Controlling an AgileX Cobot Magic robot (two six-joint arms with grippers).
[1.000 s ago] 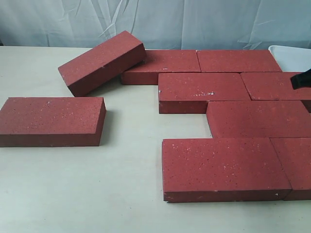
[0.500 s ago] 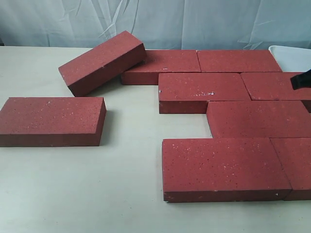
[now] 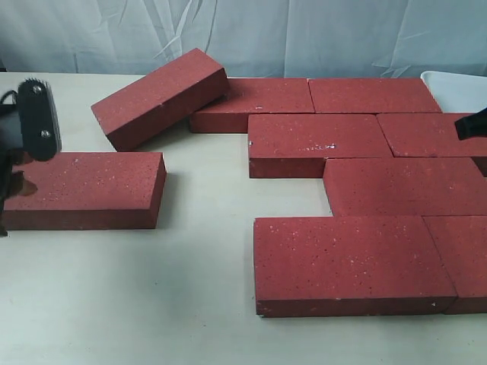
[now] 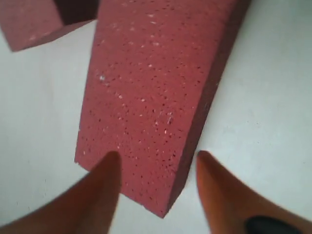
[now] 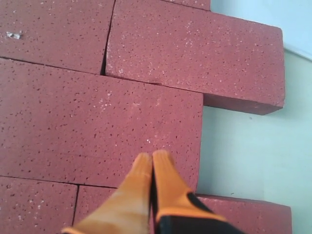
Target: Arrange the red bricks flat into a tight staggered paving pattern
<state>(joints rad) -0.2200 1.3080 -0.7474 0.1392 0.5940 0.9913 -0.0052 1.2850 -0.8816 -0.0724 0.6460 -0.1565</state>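
The pale, smooth table (image 3: 205, 258) is offering open room across its front and left. The red bricks (image 3: 319, 137), matte, white-speckled, sharp-edged slabs, are lying flat in staggered rows at right, long axes running left to right. One loose brick (image 3: 84, 182) is sitting well apart at left, parallel to them. A tilted brick (image 3: 160, 95) is slanting diagonally, its right end raised against the rear row. The left gripper (image 4: 155, 157) is hovering, jaws parted, over the loose brick's end. The right gripper (image 5: 153, 156) is hanging pinched closed above the paving.
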